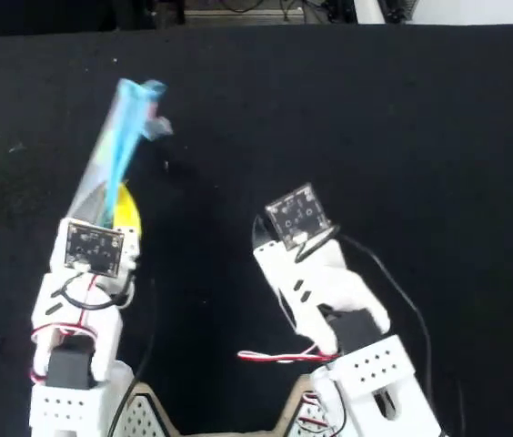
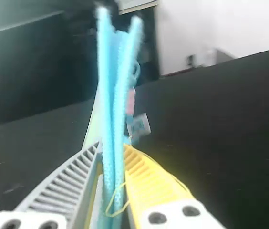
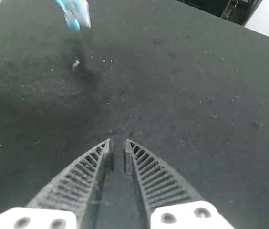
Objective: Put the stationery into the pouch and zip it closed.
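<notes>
left gripper point(image 2: 111, 149): clamped on blue pouch point(image 2: 116, 86), left side, pouch pointing far | right gripper point(image 3: 118, 145): drawn nearly together, empty, over worktop point(image 3: 196, 95) near centre

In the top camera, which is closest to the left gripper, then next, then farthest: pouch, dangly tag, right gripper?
1. Blue pouch: clamped in the left gripper.
2. Tag: at the pouch's far end.
3. Right gripper: off to its right side.

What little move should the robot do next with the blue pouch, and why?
Probably bring the right end effector toward the dangling tag. The left end effector holds the pouch lifted off the table, while the right is empty.
</notes>
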Controlling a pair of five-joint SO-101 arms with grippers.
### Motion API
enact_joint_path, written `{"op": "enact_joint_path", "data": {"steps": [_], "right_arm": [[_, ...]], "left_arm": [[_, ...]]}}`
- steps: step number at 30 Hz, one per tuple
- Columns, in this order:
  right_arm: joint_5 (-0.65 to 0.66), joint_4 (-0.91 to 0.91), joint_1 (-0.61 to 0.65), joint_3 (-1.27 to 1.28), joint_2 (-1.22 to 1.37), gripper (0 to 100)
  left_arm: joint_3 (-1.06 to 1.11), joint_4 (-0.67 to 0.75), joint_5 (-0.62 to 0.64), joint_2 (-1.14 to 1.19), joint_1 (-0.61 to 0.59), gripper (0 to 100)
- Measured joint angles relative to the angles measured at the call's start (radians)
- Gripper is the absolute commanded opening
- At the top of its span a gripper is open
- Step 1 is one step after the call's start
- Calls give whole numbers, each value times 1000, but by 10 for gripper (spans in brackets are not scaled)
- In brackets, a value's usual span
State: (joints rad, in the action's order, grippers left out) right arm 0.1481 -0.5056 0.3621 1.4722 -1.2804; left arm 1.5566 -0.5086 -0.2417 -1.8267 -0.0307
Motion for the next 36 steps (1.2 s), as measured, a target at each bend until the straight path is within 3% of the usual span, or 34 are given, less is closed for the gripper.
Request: {"op": "enact_joint_path", "data": {"steps": [10,17,27,31,36], "right_arm": [[-2,17,-6,25,-25,38],[-2,17,-5,37,-28,38],[-2,17,-5,37,-28,38],[-2,17,-5,37,-28,38],[-2,21,-5,55,-28,38]], "left_arm": [[43,84,23,100,126,34],[-117,112,40,440,130,112],[-334,118,239,973,132,129],[-384,-3,253,959,129,238],[-517,-315,259,853,124,245]]}}
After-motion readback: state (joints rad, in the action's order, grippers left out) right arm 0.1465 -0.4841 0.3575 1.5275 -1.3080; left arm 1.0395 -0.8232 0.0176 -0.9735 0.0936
